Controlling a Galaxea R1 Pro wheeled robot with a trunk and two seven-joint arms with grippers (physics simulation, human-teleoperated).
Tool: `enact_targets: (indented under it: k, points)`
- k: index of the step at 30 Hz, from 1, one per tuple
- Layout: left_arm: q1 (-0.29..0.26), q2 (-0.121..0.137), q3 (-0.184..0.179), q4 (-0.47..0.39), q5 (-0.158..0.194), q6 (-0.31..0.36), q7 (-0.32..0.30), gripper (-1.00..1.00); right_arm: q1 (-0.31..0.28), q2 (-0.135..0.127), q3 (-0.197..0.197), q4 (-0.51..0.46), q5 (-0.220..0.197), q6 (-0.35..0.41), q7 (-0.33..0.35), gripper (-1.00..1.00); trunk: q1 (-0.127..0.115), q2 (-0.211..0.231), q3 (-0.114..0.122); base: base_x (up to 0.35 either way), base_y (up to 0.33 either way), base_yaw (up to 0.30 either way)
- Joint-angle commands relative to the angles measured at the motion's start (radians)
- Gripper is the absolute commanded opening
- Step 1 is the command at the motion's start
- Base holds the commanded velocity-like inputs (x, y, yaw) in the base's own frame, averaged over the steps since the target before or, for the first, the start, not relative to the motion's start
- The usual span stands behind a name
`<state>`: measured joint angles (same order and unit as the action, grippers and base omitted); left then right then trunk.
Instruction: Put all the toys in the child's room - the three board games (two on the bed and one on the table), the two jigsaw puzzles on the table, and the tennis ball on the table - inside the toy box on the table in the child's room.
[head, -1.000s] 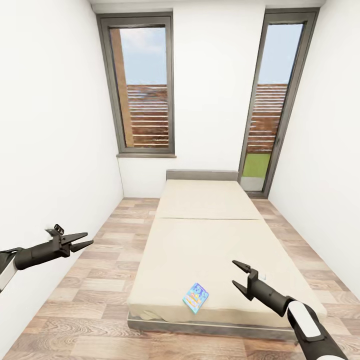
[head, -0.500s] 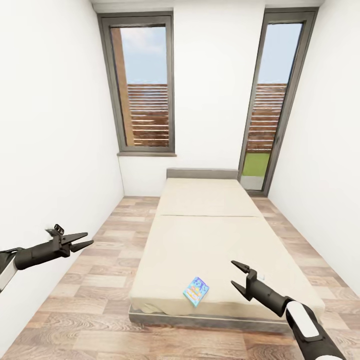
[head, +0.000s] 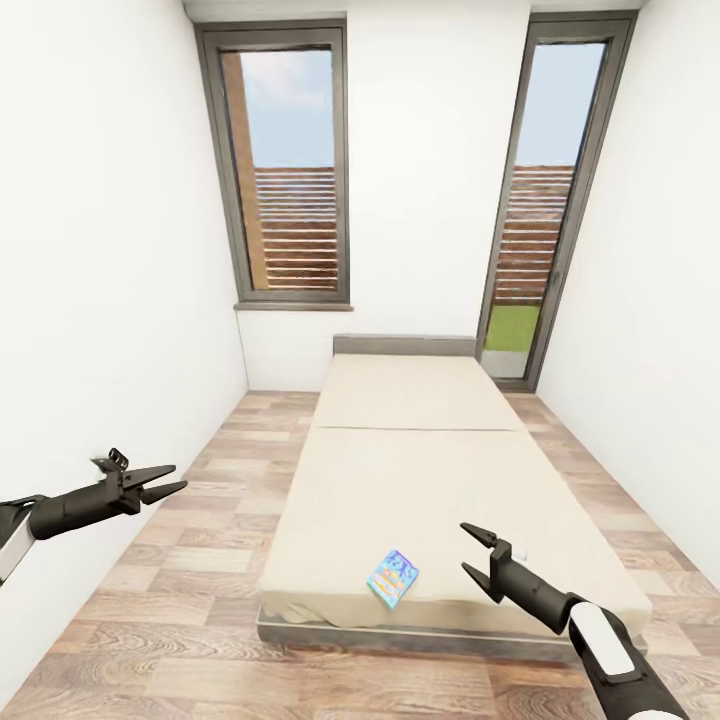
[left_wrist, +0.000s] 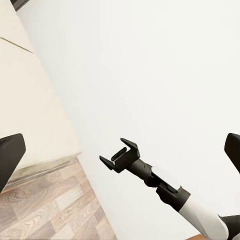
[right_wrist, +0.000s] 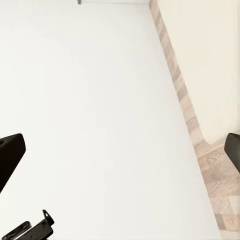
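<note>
Both grippers hang empty with fingers spread: the left gripper (head: 172, 478) over the floor, the right gripper (head: 470, 555) above the bed (head: 420, 470). The small blue board game (head: 393, 578) lies near the bed's near edge.

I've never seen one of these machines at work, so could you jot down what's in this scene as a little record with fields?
Place: narrow white-walled room, wood-plank floor, two tall dark-framed windows
Bed: beige mattress in two sections, grey headboard at the far wall
Toy in view: small blue board game, lying flat near the foot edge of the bed
Left gripper: open, empty, over the floor near the left wall
Right gripper: open, empty, over the foot of the bed, right of the game and apart from it
</note>
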<state>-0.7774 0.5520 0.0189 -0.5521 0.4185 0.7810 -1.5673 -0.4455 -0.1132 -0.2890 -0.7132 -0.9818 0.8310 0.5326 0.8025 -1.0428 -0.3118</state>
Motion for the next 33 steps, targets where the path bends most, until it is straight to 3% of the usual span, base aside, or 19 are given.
enact_targets:
  k: [1,12,19,33]
  points:
    - [-0.001,0.0,0.0,0.0,0.0,0.011,-0.004,1.0,-0.001,0.0,-0.003,0.0,0.001,0.004,0.002,1.0,0.004,-0.008,-0.004,0.0,0.0,0.0]
    - [-0.001,0.0,0.004,0.0,0.0,0.011,-0.004,1.0,-0.003,0.001,0.008,0.018,0.001,-0.052,-0.012,1.0,0.046,-0.085,-0.039,0.0,0.0,0.0]
    - [-0.001,0.0,0.004,0.0,0.0,0.01,-0.004,1.0,-0.005,0.001,0.027,0.022,-0.001,-0.059,-0.054,1.0,0.046,-0.085,-0.039,0.0,0.0,0.0]
    - [0.0,0.0,0.005,0.0,0.0,0.009,-0.004,1.0,-0.005,0.0,0.027,0.02,-0.009,-0.061,-0.07,1.0,0.1,-0.183,-0.083,0.0,0.0,0.0]
